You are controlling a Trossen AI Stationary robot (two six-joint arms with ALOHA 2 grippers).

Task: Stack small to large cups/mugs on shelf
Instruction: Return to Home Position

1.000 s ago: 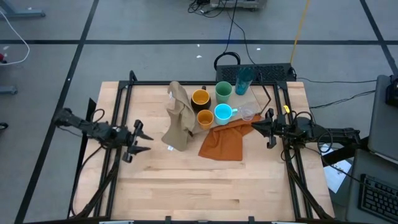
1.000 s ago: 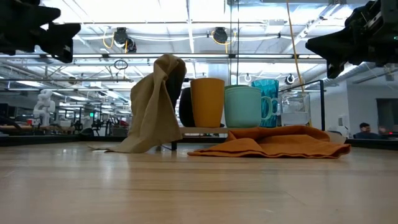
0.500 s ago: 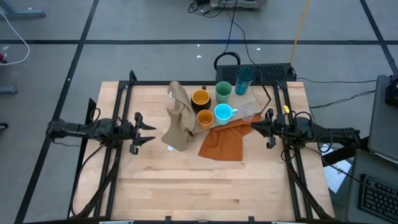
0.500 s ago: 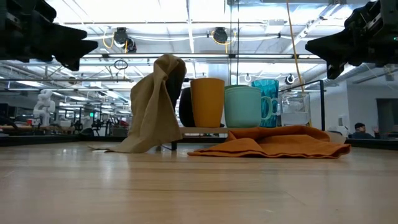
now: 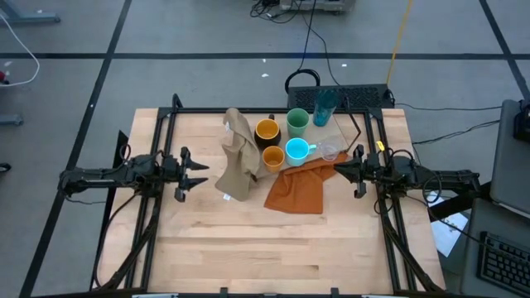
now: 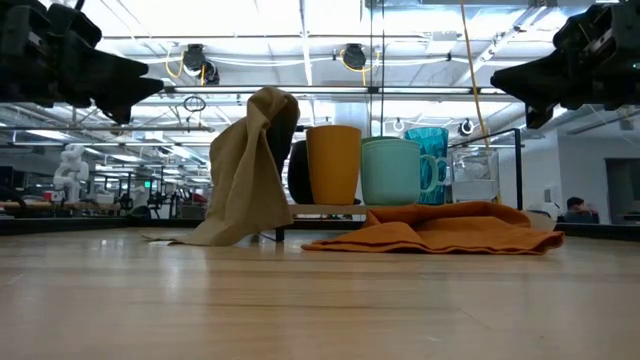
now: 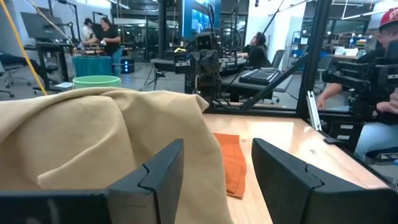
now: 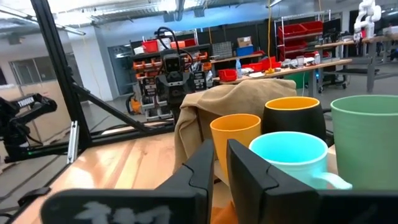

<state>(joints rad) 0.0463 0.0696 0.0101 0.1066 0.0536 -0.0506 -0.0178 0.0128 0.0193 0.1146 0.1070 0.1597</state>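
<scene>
Over the last second the left gripper [image 5: 199,174] has swung up from a downward slant and reached a little farther in over the table, so that arm now lies level, a mirror of the right arm across from it. The right gripper [image 5: 339,170] hasn't budged in that time. It hangs by the far right corner of the orange cloth [image 5: 298,189], just beside the cups. To me that reads as both arms settling back to rest, with the placing done rather than another pick coming.

The left fingers stand wide apart with nothing between them. Its wrist camera looks straight over the tan cloth [image 5: 236,161]. The right fingers are drawn almost together, only a slit left, and they carry nothing either.

All six vessels stand upright, huddled at the far middle of the table on the shelf [image 6: 325,208], a thin light-wood plank raised slightly off the tabletop (you see its edge best from table height). None is nested in another. They sit side by side:
- The tall teal tumbler [image 5: 325,105] is farthest back.
- The light green cup [image 5: 298,122] is next to the tumbler.
- The yellow mug [image 5: 267,130], dark outside, stands against the tan cloth.
- The small orange cup [image 5: 273,157] is in the nearer row.
- The bright cyan mug [image 5: 296,150] follows, its handle turned toward the glass.
- The tiny clear glass [image 5: 330,152] is last in that row.
</scene>
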